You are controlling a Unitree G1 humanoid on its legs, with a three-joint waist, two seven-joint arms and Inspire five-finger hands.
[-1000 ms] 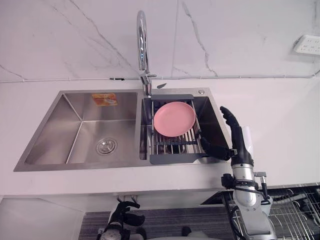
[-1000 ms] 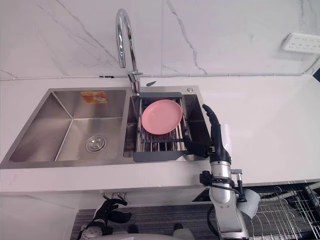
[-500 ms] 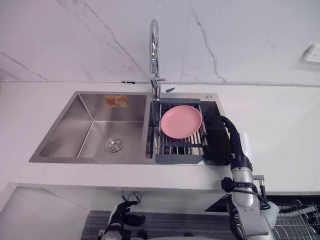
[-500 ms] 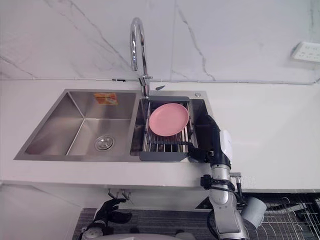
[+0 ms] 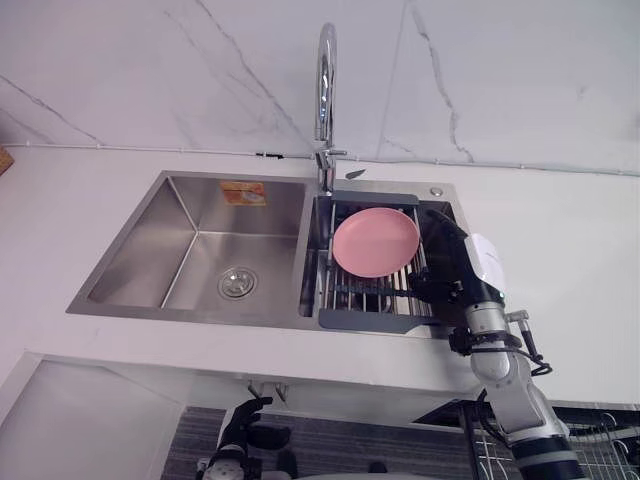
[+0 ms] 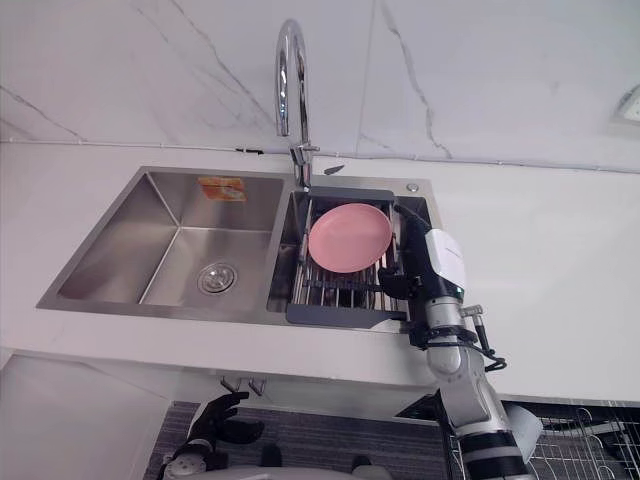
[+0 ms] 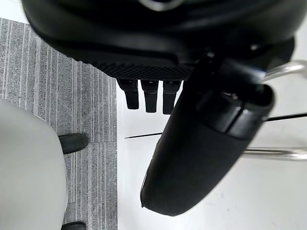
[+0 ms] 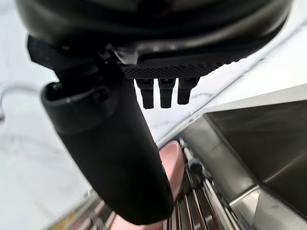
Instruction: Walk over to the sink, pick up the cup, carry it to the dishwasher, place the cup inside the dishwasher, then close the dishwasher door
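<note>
Two basins make up the sink (image 5: 190, 250). I see the right hand (image 5: 452, 262) over the right basin, at 3 o'clock of the pink plate (image 5: 375, 241), which lies on the drain rack (image 5: 365, 320). Its fingers are straight, spread from the thumb, and hold nothing. The left hand (image 5: 245, 425) hangs at 7 o'clock above the floor (image 7: 86, 120), fingers loose and empty. What I take for the cup (image 6: 522, 432) sits at 5 o'clock, by the wire basket (image 6: 590, 455), just beside the right forearm.

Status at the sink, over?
Right hand open at the right basin of the sink, beside the pink plate on the rack. Left hand open, hanging low. Neither holds anything.
</note>
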